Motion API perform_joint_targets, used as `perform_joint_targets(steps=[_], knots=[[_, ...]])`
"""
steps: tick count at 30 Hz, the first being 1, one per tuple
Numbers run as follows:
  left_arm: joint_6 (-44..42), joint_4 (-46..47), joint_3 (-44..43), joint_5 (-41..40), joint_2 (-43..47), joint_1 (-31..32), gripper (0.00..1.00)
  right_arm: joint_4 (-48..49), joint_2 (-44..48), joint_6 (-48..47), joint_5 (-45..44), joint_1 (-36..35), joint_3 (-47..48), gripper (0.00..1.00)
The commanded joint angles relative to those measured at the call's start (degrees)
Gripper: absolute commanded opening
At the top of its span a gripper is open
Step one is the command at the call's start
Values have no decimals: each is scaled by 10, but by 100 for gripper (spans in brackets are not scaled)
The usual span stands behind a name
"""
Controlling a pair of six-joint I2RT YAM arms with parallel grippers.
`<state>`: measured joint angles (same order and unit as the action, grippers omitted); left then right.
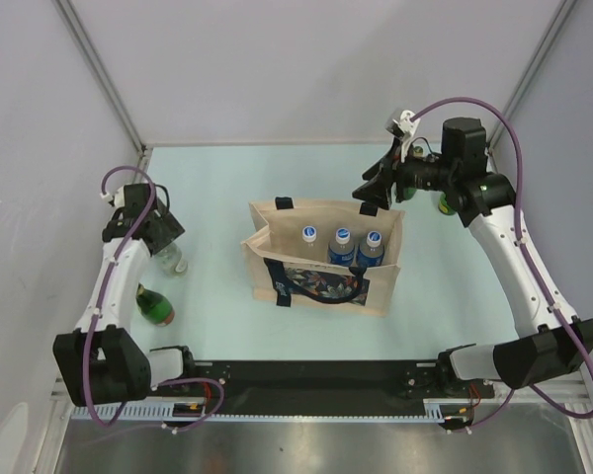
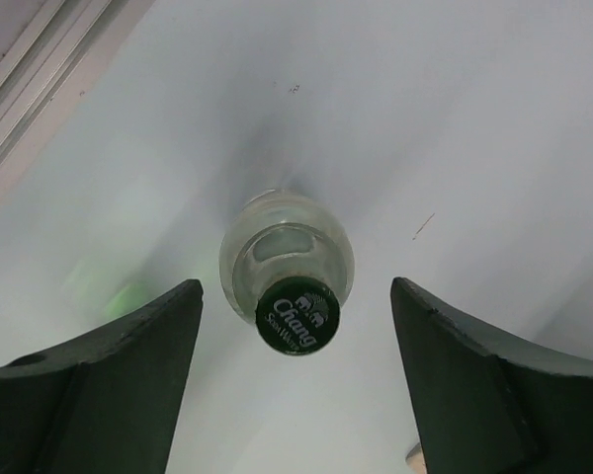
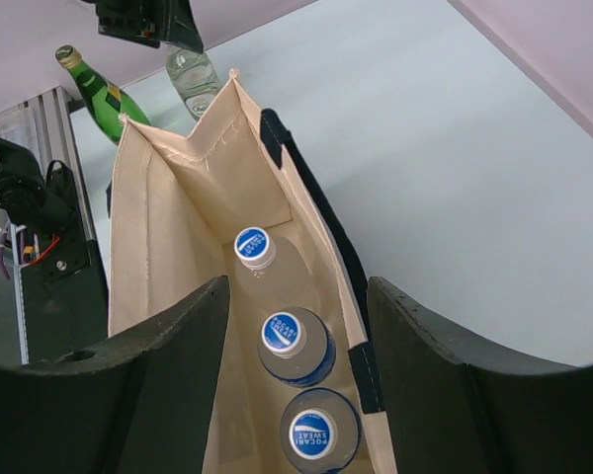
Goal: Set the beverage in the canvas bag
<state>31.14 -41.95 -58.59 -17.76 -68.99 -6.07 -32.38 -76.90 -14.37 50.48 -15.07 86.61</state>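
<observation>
The beige canvas bag [image 1: 274, 229] with navy handles stands open mid-table and holds three blue-capped Pocari Sweat bottles [image 1: 341, 244]. A clear glass Chang bottle [image 1: 171, 260] with a dark green cap stands upright on the table at the left. My left gripper [image 1: 161, 230] is open right above it; in the left wrist view the cap [image 2: 296, 315] sits between the spread fingers of that gripper [image 2: 295, 288], untouched. My right gripper [image 1: 373, 191] is open and empty over the bag's far right corner, looking down into the bag [image 3: 168, 227] at the three bottles [image 3: 283, 335].
A green glass bottle [image 1: 156, 306] stands on the table near the left arm, also in the right wrist view [image 3: 101, 91]. Another green object [image 1: 442, 203] sits behind the right wrist. Walls enclose the table's left, back and right.
</observation>
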Motion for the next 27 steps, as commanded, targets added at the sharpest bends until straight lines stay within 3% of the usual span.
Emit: perform_joint_targets(steps=[1,13,17,27], knots=[[-2,35,0,4,-19,-8,81,21,19,10,10,7,-6,63],[-15,39,-12,5,-39,-10,61,27,21,15,8,19,-19,63],[-20,40,-7,11,-35,-11,46,28,19,15,11,21,-22,63],[-44,35,-16,33,-11,-10,25,29,18,15,11,21,-25,63]])
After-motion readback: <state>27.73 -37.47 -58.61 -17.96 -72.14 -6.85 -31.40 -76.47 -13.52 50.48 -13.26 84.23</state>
